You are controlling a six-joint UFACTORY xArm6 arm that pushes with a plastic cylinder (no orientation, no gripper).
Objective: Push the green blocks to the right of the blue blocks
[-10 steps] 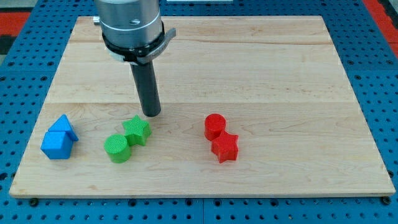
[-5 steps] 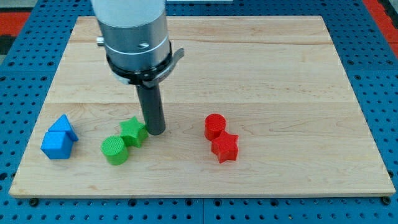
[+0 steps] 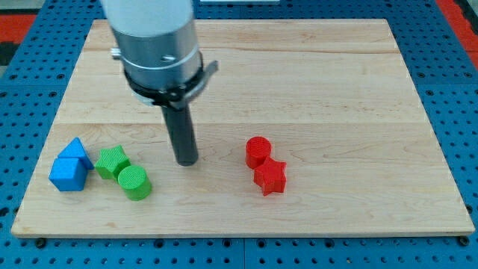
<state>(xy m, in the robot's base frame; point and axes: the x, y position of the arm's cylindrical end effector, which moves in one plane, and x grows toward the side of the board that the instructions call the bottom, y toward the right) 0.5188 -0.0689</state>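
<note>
A green star block (image 3: pixel 112 161) lies at the lower left of the wooden board (image 3: pixel 299 82), just right of two blue blocks: a blue cube (image 3: pixel 67 175) with a blue triangular block (image 3: pixel 78 150) touching it behind. A green cylinder (image 3: pixel 135 182) touches the green star at its lower right. My tip (image 3: pixel 187 161) rests on the board to the right of the green blocks, a clear gap away from them.
A red cylinder (image 3: pixel 258 152) and a red star block (image 3: pixel 270 178) sit touching each other right of my tip. The board's bottom edge runs close below the blocks. A blue pegboard surface (image 3: pixel 463 112) surrounds the board.
My tip came down toward the view's bottom and met the green star. The star and cylinder slid left and now sit beside the blue blocks. The tip has come apart from them.
</note>
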